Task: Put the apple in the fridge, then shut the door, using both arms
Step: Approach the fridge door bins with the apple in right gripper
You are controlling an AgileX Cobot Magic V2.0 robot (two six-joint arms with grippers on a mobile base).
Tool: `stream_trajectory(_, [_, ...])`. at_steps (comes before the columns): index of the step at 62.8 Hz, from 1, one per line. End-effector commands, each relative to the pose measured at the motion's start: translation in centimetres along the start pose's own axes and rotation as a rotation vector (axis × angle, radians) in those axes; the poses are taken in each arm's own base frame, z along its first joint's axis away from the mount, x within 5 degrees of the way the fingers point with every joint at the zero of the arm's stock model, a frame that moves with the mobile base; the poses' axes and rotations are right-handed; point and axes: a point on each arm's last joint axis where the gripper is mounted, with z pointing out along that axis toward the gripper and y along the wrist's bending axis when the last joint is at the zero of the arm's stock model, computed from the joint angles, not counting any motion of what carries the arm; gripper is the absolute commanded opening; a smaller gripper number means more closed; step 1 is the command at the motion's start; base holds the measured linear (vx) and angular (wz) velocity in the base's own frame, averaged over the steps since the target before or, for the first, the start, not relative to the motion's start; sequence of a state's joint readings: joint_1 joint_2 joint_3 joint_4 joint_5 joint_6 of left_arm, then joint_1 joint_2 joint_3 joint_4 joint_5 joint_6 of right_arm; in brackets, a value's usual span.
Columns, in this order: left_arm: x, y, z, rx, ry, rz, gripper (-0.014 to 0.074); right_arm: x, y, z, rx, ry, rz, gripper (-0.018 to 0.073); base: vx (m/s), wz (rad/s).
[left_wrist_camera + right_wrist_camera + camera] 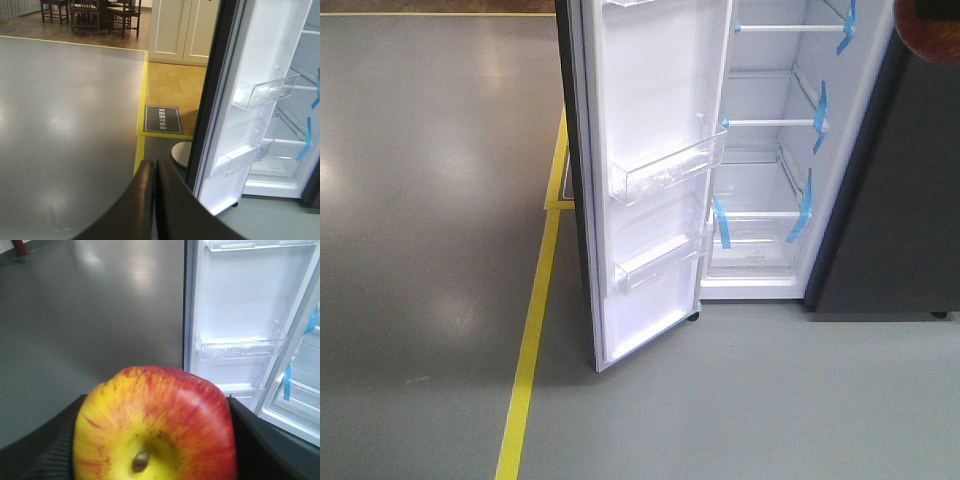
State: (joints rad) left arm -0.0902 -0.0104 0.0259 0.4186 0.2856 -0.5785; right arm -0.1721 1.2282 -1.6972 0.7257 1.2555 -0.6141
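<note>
Apple (155, 427) between jaws, door (240, 305) ahead

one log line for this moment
right gripper: shut on apple | left gripper: shut, empty | door: open | fridge: apple not yet inside

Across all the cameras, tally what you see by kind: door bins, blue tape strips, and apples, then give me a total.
door bins: 3
tape strips: 4
apple: 1
total: 8
</note>
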Motion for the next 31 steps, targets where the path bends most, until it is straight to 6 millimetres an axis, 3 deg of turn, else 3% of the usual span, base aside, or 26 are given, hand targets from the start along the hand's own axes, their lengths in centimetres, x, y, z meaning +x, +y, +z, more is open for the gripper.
stream_trajectory(1, [0.30, -0.22, 0.17, 0.034, -0.038, -0.008, -0.0006, -1.27, 0.78, -1.33, 0.015, -0.109, -0.027, -0.0006, 0.22, 0.01])
stream_trajectory(31, [0.30, -0.22, 0.17, 0.034, -0.038, -0.008, -0.0006, -1.26, 0.78, -1.32, 0.015, -0.108, -0.027, -0.0006, 0.20, 0.00])
